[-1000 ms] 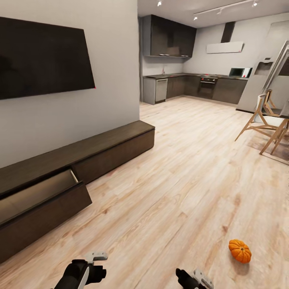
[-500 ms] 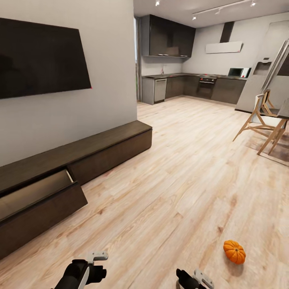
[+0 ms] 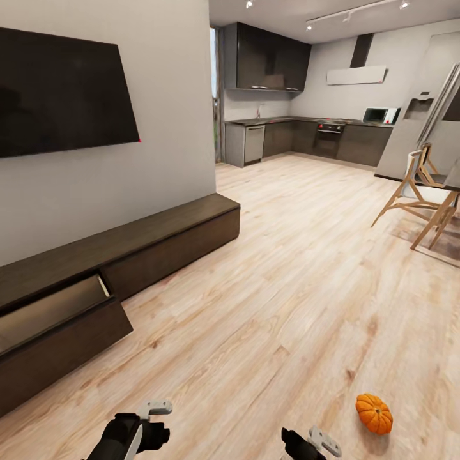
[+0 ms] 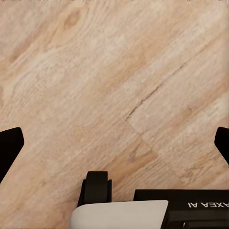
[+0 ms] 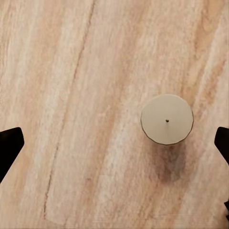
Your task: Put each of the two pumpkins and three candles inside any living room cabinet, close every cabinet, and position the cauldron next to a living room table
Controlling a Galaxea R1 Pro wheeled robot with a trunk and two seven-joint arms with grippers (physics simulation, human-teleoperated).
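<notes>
One orange pumpkin (image 3: 374,413) lies on the wooden floor at the lower right of the head view, just right of my right gripper (image 3: 313,445). A cream candle (image 5: 167,119) stands upright on the floor below the right gripper (image 5: 114,143), seen from above; the black fingertips (image 5: 10,143) stand wide apart, open and empty. My left gripper (image 3: 144,431) hangs low at the bottom left, its fingertips (image 4: 9,145) spread wide over bare floor. The long dark cabinet (image 3: 160,243) runs along the left wall, with one beige-lined drawer (image 3: 51,313) pulled open.
A big dark TV (image 3: 57,92) hangs on the wall above the cabinet. Wooden chairs (image 3: 418,198) stand at the right edge. A dark kitchen (image 3: 306,134) lies at the far end, across a broad stretch of wooden floor (image 3: 275,287).
The whole view has shifted: the cabinet and TV slid left and the pumpkin drifted slightly left and down, so the camera moved. Both grippers keep their place in the picture.
</notes>
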